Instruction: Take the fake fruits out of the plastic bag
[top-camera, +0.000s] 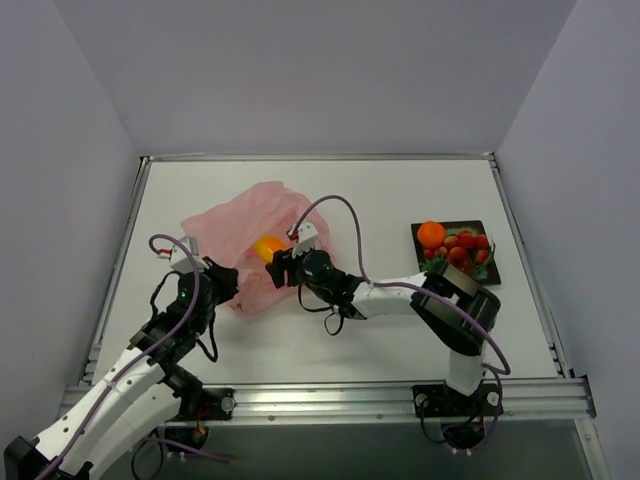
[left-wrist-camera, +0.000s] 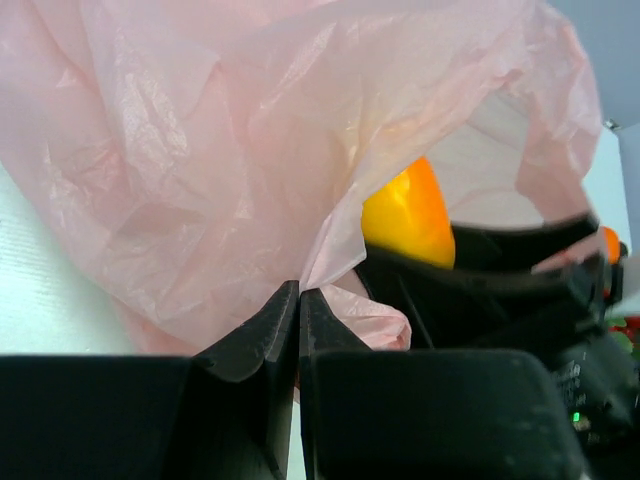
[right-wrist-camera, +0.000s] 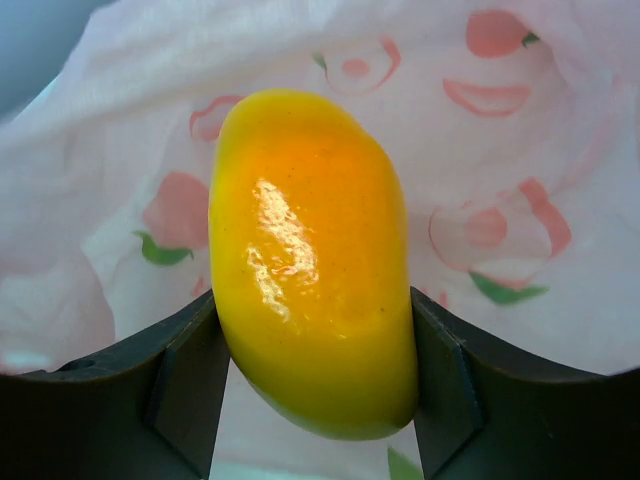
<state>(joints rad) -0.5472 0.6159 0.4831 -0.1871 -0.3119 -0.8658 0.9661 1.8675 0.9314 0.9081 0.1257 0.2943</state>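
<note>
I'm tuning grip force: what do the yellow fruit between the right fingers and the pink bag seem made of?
The yellow fruit: probably hard moulded plastic, glossy; a sharp white highlight sits on smooth skin. The pink bag: thin plastic film, translucent, slightly matte; it crinkles finely and light shows through.

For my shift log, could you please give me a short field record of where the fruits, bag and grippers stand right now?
left gripper: shut, pinching translucent pink plastic bag edge
right gripper: shut on glossy yellow-orange plastic fruit, at bag mouth
black square tray: holds orange ball, red berry bunch
</note>
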